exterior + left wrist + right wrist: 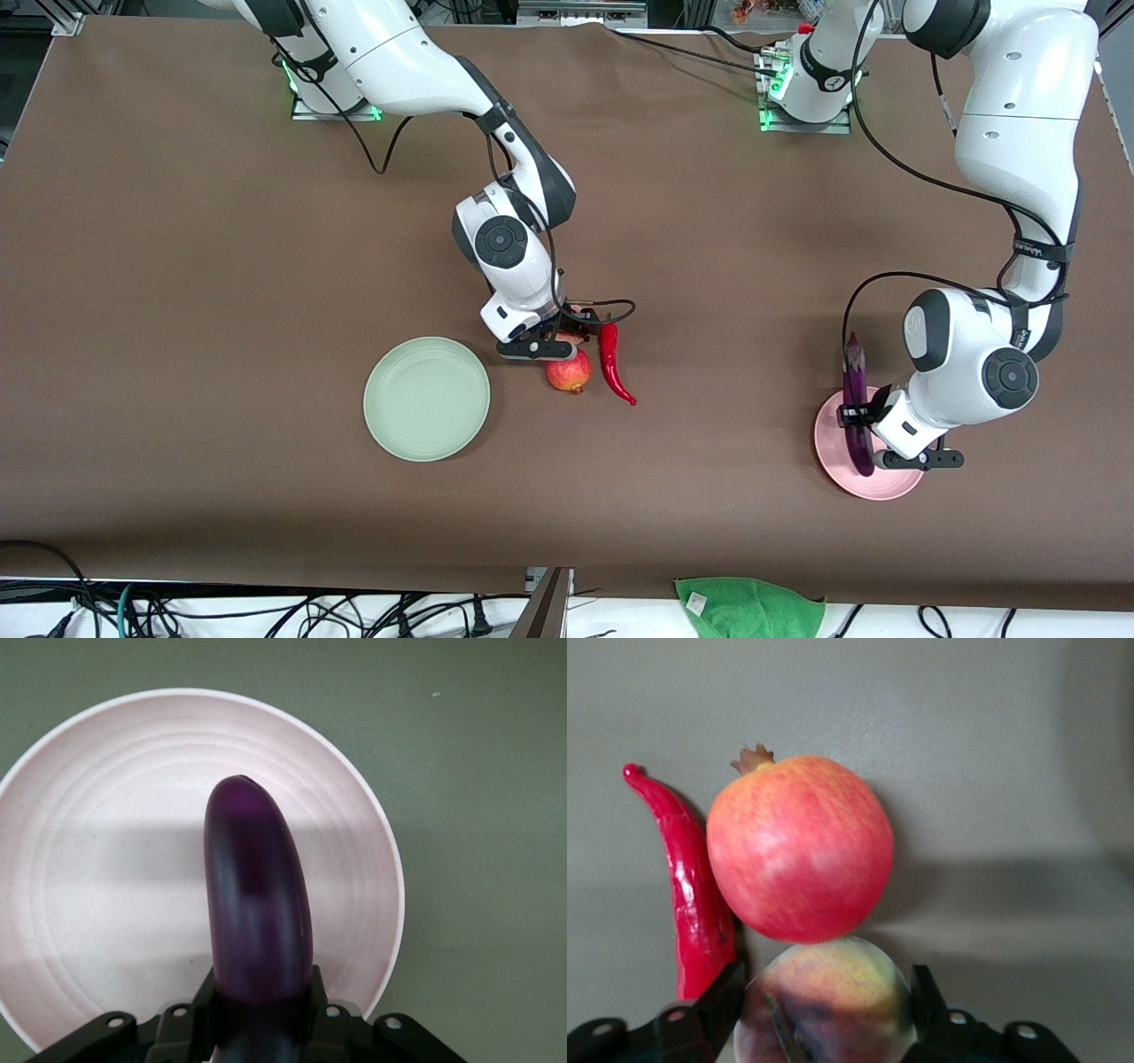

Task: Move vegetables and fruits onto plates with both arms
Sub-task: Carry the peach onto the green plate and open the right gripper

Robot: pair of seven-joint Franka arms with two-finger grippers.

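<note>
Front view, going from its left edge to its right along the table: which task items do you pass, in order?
Mint green plate → pomegranate → red chili pepper → pink plate, with the eggplant held over it by the left tool. The peach is left out: it sits under the right tool, overlapping the pomegranate.

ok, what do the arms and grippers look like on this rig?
Both arms are glossy white, rounded shells with dark grey joint caps and black bands. Black cables loop outside each arm to the wrist. The left gripper and right gripper are black, with flat black fingers and screw-holed bars. Green lights glow at both bases.
</note>
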